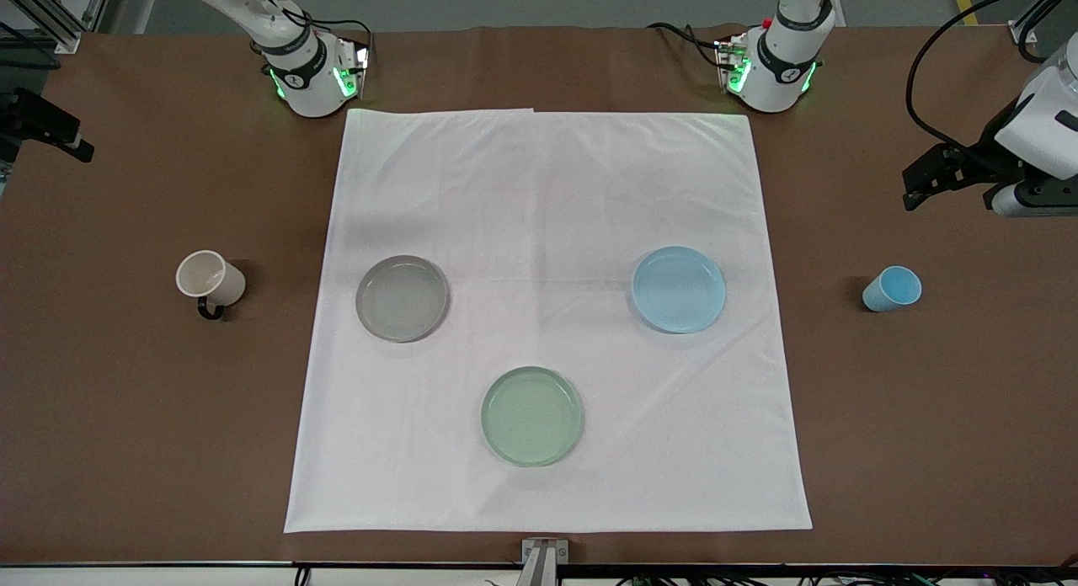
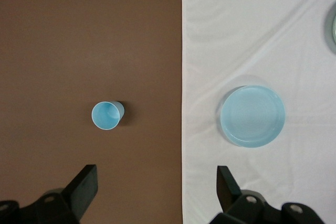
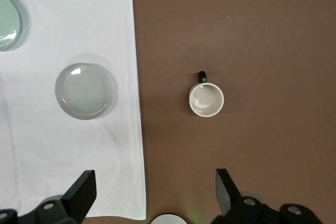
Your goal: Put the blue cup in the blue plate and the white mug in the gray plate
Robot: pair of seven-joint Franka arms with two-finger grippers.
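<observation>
Blue cup point(image 2: 107, 115) upright on bare counter point(image 2: 63, 35) below my left claw point(image 2: 156, 190), wide open, empty; right claw point(image 3: 155, 192) same above white mug point(image 3: 206, 99). Risk: off-center descent tips cup.

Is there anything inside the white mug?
No. The white mug stands upright on the bare brown table, and the right wrist view looks straight into it: only its pale bottom shows.

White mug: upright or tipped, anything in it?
Upright and empty. The white mug stands on the bare brown table with its round mouth facing up; the right wrist view looks straight into a clean, bare interior.
</observation>
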